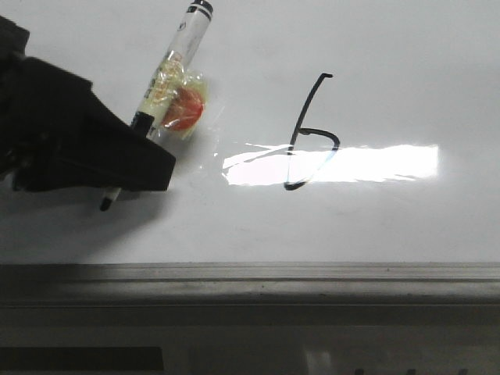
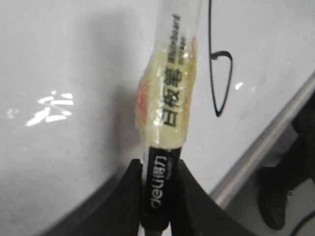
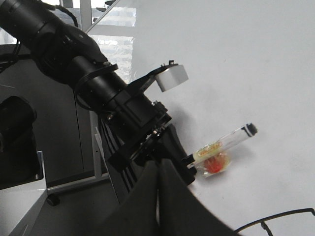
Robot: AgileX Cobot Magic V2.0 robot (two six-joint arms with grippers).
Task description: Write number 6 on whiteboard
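- Glossy and white, the whiteboard (image 1: 406, 62) is filling most of the front view, a bright rectangular glare (image 1: 367, 164) shining across it and a grey metal edge strip (image 1: 250, 281) running along its near side.
- A number 6 (image 1: 308, 137) in thin black stroke is sitting near the middle of the board, its lower loop crossing the glare.
- To its left, the left gripper (image 2: 158, 196) is pinching a marker pen (image 1: 168, 78) by the black lower barrel, fingers pressing on both sides.
- The pen is leaning away from the gripper, its tip (image 1: 105, 205) sitting at the board surface; whether it is touching, I cannot tell.
- Yellowish tape with an orange-red patch (image 1: 186, 109) is wrapping the pen's middle.
- The right gripper (image 3: 160, 196) is hanging over the board with its fingers pressing together, holding nothing.
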